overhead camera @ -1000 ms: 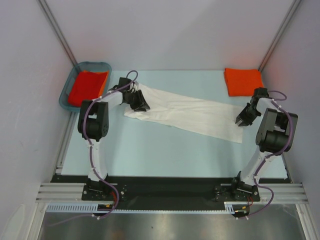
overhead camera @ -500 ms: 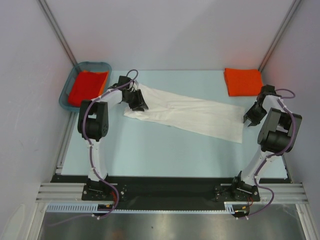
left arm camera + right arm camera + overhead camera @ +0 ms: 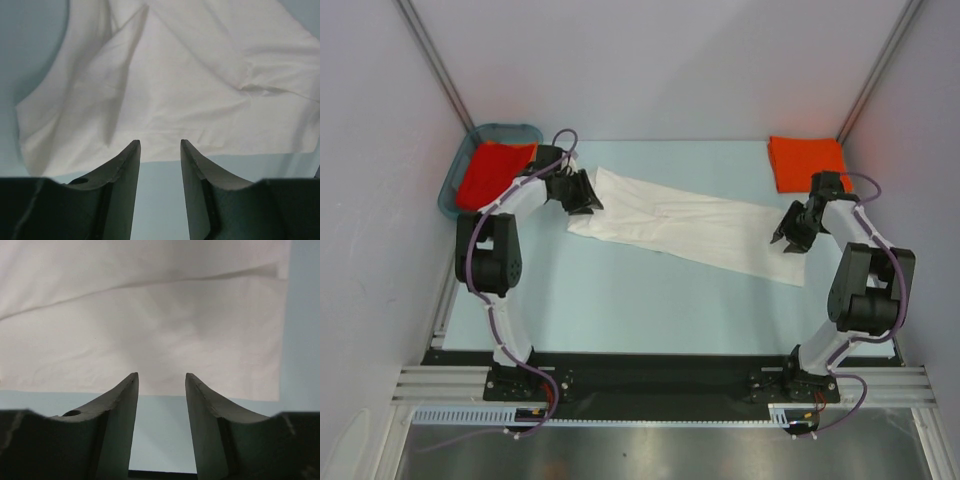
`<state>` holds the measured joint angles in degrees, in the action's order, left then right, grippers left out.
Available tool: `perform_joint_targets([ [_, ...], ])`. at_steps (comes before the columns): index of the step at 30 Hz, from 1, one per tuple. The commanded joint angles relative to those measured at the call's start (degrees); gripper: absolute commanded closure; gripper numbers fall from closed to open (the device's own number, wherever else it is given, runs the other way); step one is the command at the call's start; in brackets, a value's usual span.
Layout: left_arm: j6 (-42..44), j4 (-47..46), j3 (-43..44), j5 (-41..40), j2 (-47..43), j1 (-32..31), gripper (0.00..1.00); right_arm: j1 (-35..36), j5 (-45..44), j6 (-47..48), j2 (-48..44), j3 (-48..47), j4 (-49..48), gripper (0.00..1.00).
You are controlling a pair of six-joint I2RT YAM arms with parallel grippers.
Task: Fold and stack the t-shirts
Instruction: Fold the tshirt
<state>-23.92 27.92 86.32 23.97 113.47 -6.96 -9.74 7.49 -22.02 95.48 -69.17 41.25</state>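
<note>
A white t-shirt (image 3: 690,228), folded into a long strip, lies slanted across the pale blue table. My left gripper (image 3: 582,192) hovers at the strip's far left end. It is open, with bare table between its fingers and the cloth edge (image 3: 165,100) just past the tips (image 3: 160,142). My right gripper (image 3: 788,238) is low at the strip's right end, also open and holding nothing. The white t-shirt (image 3: 150,325) begins right at its fingertips (image 3: 161,375). An orange-red t-shirt (image 3: 806,162) lies folded at the back right corner. Another orange-red t-shirt (image 3: 492,172) fills the teal basket.
The teal plastic basket (image 3: 505,128) sits off the table's back left corner, close behind my left arm. Grey walls close in on three sides. The table (image 3: 650,300) shows bare between the white strip and the black rail at the arm bases.
My left gripper has drawn back and left, off the shirt's end. My right gripper swung out to the right, then came back over the shirt's right end with its jaws wider.
</note>
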Motion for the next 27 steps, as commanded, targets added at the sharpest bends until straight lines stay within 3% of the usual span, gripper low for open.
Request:
perform_joint_targets([
  [1, 0.4, -1.0, -1.9, 0.4, 2.8, 2.6, 0.57, 0.0, 5.1, -2.9, 1.4, 3.6, -3.1, 0.53],
  [4, 1.4, -1.1, -2.3, -0.3, 5.7, 4.0, 0.58, -2.6, 4.3, -2.9, 1.4, 6.8, -4.3, 0.66],
  [10, 2.6, -1.6, -1.0, 0.3, 9.8, 5.3, 0.6, -7.3, -0.4, -1.0, 2.1, 11.2, -3.0, 0.76],
  [22, 2.3, 4.5, 3.7, -3.7, 10.5, 6.3, 0.58, -10.5, -2.7, -0.7, 1.5, 11.8, -0.5, 0.66],
  [27, 4.6, 11.2, 14.6, -2.1, 15.3, 6.3, 0.58, -8.1, -0.5, -0.6, 0.2, 12.3, -0.5, 0.63],
])
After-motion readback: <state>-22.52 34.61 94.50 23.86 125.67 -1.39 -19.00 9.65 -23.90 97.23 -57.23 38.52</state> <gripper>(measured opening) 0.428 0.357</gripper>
